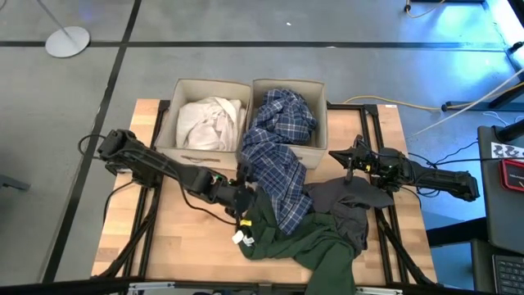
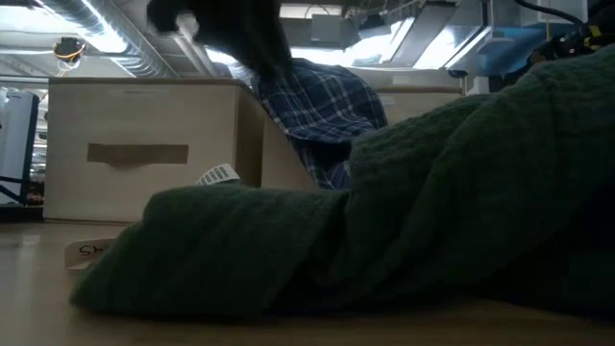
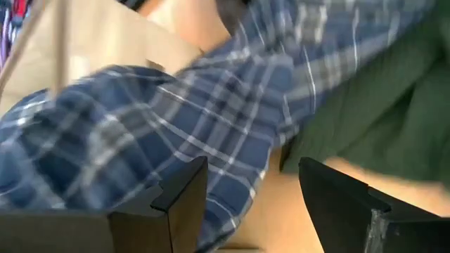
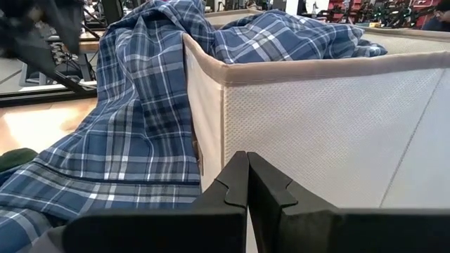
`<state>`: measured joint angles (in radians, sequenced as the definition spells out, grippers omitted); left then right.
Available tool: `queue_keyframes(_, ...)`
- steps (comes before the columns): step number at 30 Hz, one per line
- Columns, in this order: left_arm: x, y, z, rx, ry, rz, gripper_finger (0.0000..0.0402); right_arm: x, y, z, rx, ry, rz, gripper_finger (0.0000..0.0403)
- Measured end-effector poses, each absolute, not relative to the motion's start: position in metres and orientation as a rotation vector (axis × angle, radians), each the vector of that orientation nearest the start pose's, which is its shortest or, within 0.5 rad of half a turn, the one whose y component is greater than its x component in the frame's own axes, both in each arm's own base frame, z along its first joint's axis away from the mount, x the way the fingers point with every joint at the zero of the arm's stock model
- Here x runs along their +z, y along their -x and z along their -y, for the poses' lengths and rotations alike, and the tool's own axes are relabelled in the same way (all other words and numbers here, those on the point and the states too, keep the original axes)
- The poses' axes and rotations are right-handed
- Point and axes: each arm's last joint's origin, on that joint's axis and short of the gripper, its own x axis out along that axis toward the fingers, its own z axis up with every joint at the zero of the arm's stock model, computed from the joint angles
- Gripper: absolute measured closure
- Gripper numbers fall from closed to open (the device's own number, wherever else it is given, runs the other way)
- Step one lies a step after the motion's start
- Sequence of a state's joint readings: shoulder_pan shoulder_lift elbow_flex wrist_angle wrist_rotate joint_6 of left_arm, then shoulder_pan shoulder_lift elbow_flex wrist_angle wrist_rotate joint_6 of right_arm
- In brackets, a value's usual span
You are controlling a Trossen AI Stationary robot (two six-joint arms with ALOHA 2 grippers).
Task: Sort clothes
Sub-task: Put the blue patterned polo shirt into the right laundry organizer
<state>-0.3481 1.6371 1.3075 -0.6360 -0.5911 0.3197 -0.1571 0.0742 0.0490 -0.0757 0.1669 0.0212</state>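
Beige woven fabric forms two square, open-topped boxes that stand side by side at twelve o'clock on the pale wooden table (image 1: 184,238). The left box (image 1: 187,92) holds the white garment (image 1: 209,120), a soft crumpled heap filling most of it. The right box (image 1: 315,123) holds part of the blue-and-white plaid garment (image 1: 278,156), whose checked cloth spills over the near wall and trails in a long wrinkled band toward six o'clock, down to the table's middle. In the right wrist view the box wall shows a fine mesh weave with a smooth folded rim.

At the plaid's lower end lies the dark green garment (image 1: 307,242), thick and nubbly like knit, bunched at five to six o'clock and hanging past the table's near edge; its small white label (image 1: 240,238) sits at its seven o'clock side. The dark grey garment (image 1: 348,205), flatter and smoother, lies at four o'clock, partly under the plaid and the green.

The left gripper (image 3: 246,204) is at the table's centre, against the plaid band at its nine o'clock edge; its two dark angular fingers stand partly apart, with plaid cloth lying across the gap and bare wood below. The right gripper (image 4: 247,184) sits at three o'clock, just beside the right box's outer wall, its fingers pressed together with nothing between them.
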Motion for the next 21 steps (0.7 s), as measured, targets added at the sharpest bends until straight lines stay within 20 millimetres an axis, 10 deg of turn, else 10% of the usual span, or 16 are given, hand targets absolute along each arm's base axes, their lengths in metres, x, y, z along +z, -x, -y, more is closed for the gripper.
queue_keyframes(21,0.205,-0.332,0.081,-0.108,-1.276,-0.801,0.0188,0.168,-0.097,0.02,-0.326,-0.02,-0.094,0.0397)
